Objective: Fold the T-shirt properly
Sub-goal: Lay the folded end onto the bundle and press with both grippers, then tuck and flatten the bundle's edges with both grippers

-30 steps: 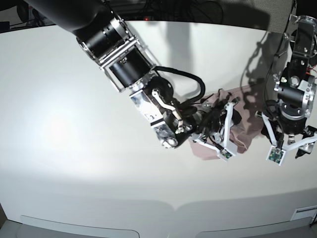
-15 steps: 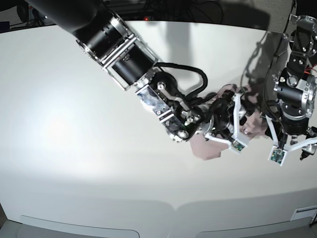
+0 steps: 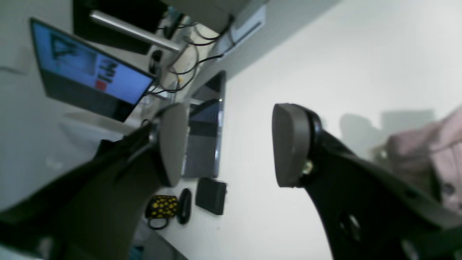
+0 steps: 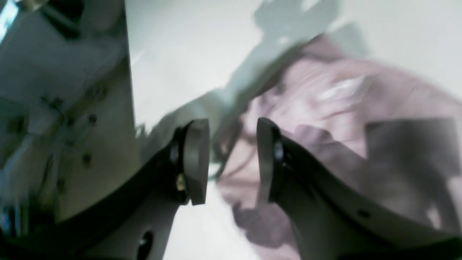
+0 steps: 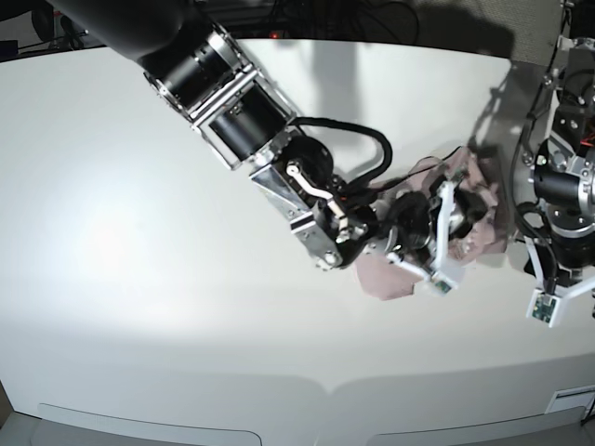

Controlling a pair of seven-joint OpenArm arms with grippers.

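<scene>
shirt feel: soft, light, floppy cotton by the look of it, bound to sag and bunch the moment it's lifted; nothing breakable.
shirt spot: T-shirt (image 5: 476, 209) crumpled in a small pink heap on the white table (image 5: 139, 232), out toward 3 o'clock in the base view, partly hidden behind the right arm.
where to grab: probably a hem or sleeve edge, not the middle of the lump; edges too bunched to pick out.
right arm: stretched down from 11 o'clock, wrist low over the heap.
right gripper (image 4: 231, 159): jaws part-open, narrow gap, nothing pinched; pink cloth just behind the pads, blurry.
left arm: upright at the 3 o'clock edge, just beside the shirt.
left gripper (image 3: 223, 144): jaws wide, empty, shirt off at its 3 o'clock.
</scene>
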